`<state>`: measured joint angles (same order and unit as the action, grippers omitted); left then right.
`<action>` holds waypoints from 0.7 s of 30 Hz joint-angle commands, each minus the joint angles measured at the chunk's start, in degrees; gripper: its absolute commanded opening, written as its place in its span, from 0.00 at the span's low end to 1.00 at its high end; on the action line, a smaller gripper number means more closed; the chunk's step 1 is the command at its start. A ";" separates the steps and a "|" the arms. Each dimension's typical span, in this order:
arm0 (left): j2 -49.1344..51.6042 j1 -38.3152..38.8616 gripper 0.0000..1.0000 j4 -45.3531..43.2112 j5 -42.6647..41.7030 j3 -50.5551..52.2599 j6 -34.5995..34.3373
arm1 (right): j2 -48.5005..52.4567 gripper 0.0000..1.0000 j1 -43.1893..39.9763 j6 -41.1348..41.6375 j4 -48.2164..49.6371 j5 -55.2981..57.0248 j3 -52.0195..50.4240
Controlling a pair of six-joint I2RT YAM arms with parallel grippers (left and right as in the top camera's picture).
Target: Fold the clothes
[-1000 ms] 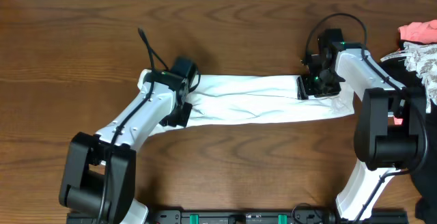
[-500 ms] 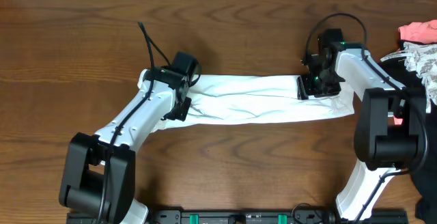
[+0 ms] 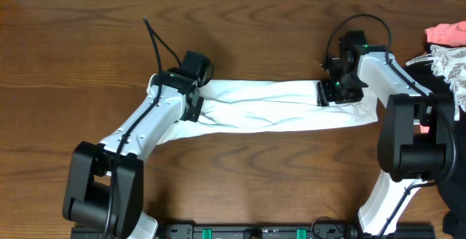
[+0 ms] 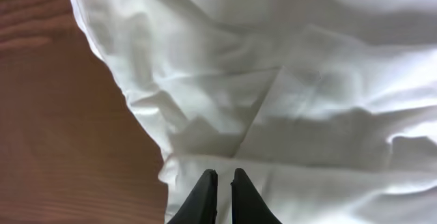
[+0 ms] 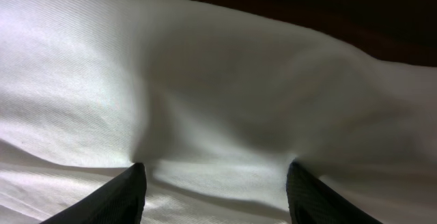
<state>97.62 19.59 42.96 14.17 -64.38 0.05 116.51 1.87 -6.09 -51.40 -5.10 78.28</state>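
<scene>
The T-shirt (image 3: 269, 106) lies on the table (image 3: 80, 57) as a long white band, its long axis running side to side between my two arms. My left gripper (image 4: 219, 183) sits at the band's left end, fingers drawn almost together over the cloth; whether they pinch a layer I cannot tell. My right gripper (image 5: 213, 183) is at the right end, fingers spread wide across the cloth. Each arm is nearest its own end, so I judge the next fold runs end over end

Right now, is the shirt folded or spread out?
Folded. The T-shirt lies as a long narrow wrinkled band across the table, and the left wrist view shows overlapping layers.
</scene>
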 commanded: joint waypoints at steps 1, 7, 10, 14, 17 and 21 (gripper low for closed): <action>1.14 -0.31 0.11 -1.49 1.20 -0.09 0.46 | 0.63 0.64 -0.09 0.26 -0.24 1.88 -1.18; -0.46 -0.87 0.14 -4.22 7.78 -4.98 1.55 | 0.63 0.64 -0.09 0.26 -0.20 1.88 -1.18; -2.40 -1.16 0.15 -0.35 7.21 -9.79 -3.65 | 0.63 0.64 -0.09 0.26 -0.24 1.88 -1.18; -4.92 -0.90 0.06 9.68 -5.60 -11.89 -7.74 | 0.63 0.64 -0.09 0.26 -0.26 1.88 -1.18; -4.55 0.15 0.06 16.98 -11.58 -11.17 -7.69 | 0.63 0.64 -0.09 0.28 -0.09 1.86 -1.18; -3.96 2.19 0.06 19.54 -11.63 -7.54 -7.69 | 0.63 0.64 -0.07 0.28 -0.02 1.84 -1.18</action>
<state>92.58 20.47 61.58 6.46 -74.39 -6.24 116.51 1.87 -6.09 -51.37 -5.08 78.28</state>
